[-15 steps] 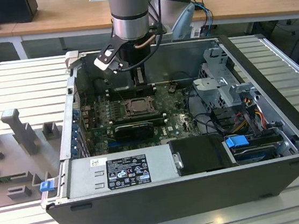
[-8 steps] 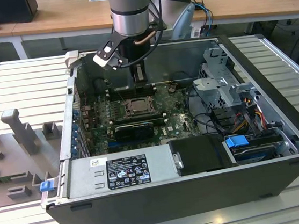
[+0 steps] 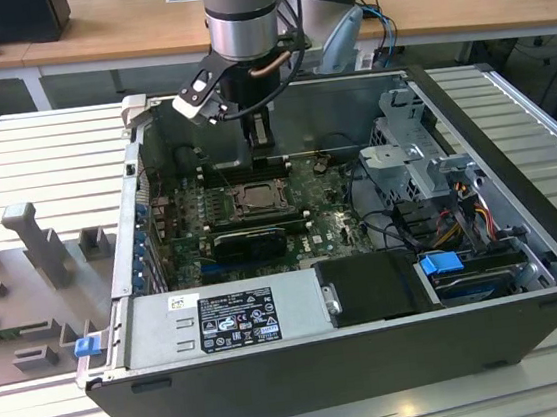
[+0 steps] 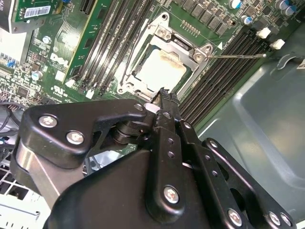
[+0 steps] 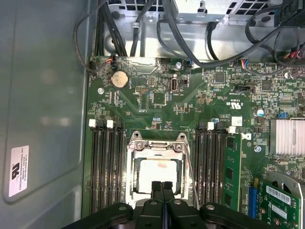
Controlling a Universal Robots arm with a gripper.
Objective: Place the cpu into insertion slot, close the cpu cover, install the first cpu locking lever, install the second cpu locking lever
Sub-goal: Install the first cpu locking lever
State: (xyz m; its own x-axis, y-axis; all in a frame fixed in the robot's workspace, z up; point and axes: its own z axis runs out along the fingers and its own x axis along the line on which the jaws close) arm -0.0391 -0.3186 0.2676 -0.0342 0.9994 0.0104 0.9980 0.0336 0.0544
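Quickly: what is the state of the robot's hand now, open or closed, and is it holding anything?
Hand: closed, nothing seen in it, above the pale silver-beige square cpu.

The arm (image 3: 244, 36) is silver-grey with a black band; the matte black gripper (image 4: 164, 94) carries silver screws (image 4: 171, 194).

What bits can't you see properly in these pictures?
- First wrist view: one edge of the cpu cover, hidden behind the gripper.
- Second wrist view: one corner of the insertion slot, behind the gripper.
- Exterior view: the cpu, too small to show how it sits.
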